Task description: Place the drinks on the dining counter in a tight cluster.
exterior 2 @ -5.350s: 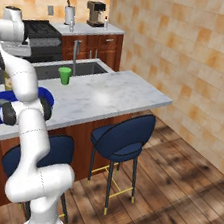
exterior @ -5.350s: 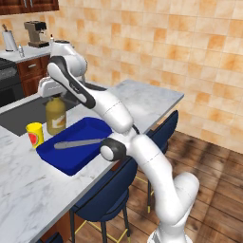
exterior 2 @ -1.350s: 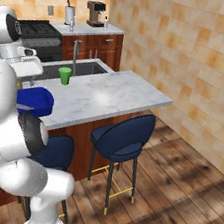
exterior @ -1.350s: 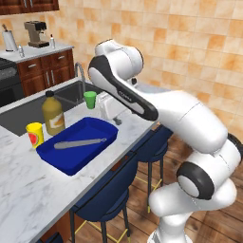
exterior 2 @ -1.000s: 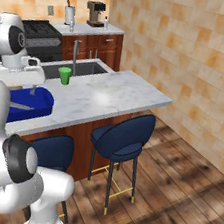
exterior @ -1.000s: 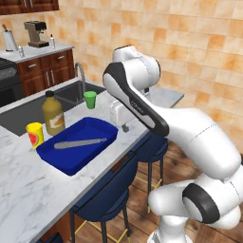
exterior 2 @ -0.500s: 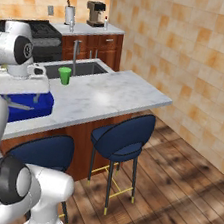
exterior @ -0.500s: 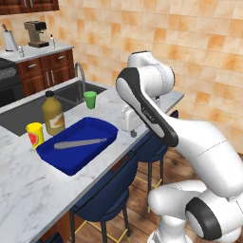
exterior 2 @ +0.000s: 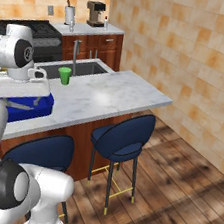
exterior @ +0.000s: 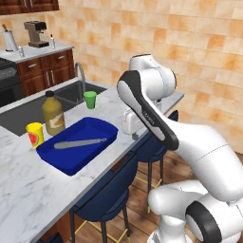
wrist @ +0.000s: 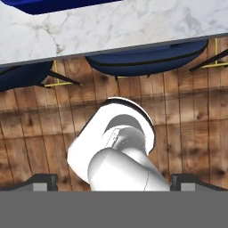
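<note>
Claw [exterior: 134, 134] hung wide and empty, having swung off the juice jug [exterior: 53, 114] toward the counter [exterior: 28, 190] edge; nothing clustered.

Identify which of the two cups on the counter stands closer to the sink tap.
The green cup, standing beside the tap at the sink's edge. The yellow cup stands farther off, by the juice jug and the blue tray.

An amber juice jug [exterior: 52, 113] stands upright on the marble dining counter [exterior: 28, 190], at the blue tray's ten o'clock.
</note>
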Robot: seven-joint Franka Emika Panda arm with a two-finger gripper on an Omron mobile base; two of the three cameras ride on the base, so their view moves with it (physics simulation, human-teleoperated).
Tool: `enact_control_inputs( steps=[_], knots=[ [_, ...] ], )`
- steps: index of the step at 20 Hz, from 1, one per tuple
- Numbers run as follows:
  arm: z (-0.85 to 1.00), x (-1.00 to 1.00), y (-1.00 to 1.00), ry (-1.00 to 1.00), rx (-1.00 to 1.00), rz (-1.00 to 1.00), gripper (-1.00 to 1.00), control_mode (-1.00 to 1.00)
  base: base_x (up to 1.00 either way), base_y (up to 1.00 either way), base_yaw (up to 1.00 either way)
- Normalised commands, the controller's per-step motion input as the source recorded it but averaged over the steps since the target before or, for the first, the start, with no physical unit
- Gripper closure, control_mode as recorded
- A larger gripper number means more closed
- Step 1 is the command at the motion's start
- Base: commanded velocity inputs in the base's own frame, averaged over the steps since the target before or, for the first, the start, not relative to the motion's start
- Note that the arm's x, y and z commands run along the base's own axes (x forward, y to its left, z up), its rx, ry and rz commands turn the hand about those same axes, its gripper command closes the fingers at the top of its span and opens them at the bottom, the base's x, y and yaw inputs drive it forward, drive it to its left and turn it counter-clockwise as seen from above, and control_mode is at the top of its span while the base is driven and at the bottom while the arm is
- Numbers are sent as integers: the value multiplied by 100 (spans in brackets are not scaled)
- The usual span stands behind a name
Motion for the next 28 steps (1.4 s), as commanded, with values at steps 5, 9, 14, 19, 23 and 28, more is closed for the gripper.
enact_control_inputs(
  steps=[5,9,14,19,23,28],
  knots=[
    [0,-5,0,0,0,0,-100,100,-21,2,-1],
    [0,0,0,0,0,0,-100,100,-67,4,-1],
    [0,0,0,0,0,0,-100,100,-76,8,3],
    [0,0,0,0,0,0,-100,100,-73,34,31],
    [0,0,0,0,0,0,-100,100,-63,53,35],
    [0,0,0,0,0,0,-100,100,-40,81,10]
  ],
)
